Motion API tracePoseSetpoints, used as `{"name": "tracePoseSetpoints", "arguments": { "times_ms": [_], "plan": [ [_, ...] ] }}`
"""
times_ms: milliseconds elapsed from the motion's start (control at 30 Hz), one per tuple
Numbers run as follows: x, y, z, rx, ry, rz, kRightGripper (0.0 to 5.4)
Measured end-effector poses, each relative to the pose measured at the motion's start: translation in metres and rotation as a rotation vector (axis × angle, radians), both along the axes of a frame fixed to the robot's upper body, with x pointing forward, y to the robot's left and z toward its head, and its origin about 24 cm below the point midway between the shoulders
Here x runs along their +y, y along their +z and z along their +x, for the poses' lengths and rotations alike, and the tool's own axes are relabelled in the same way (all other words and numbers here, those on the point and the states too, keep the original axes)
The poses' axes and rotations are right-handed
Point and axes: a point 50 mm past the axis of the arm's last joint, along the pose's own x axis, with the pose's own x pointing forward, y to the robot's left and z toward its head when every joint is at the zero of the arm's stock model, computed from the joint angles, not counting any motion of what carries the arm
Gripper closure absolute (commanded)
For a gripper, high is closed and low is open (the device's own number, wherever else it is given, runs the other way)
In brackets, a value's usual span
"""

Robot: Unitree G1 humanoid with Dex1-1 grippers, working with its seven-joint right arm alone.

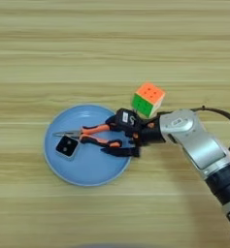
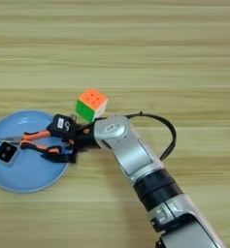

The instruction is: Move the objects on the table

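Note:
Orange-and-black-handled pliers [image 1: 94, 130] lie on a round blue plate [image 1: 87, 167], tips pointing left. A small black square block [image 1: 67, 146] with white dots rests on the plate's left part, just below the tips. My right gripper [image 1: 114, 136] reaches in from the right over the plate's right side. It is open, one black finger above and one below the handle ends [image 2: 34, 136]. A colour-puzzle cube [image 1: 148, 99] with orange top and green side stands on the table just behind my wrist, off the plate.
The silver forearm [image 2: 131, 152] runs from the lower right corner to the plate. A black cable [image 2: 171, 135] loops off the wrist to the right. The wooden table [image 1: 111, 38] fills the view.

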Motion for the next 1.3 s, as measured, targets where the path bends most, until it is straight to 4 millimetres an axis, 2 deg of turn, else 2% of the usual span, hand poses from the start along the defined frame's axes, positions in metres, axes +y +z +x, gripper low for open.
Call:
{"name": "tracePoseSetpoints", "arguments": {
  "times_ms": [100, 767, 1300],
  "plan": [
    [0.000, -0.001, 0.000, 0.001, 0.000, -0.004, 1.93],
    [0.000, 0.000, 0.000, 0.002, -0.009, 0.011, 1.94],
    [0.001, 0.032, 0.003, -0.066, -0.040, 0.119, 1.94]
  ]
}}
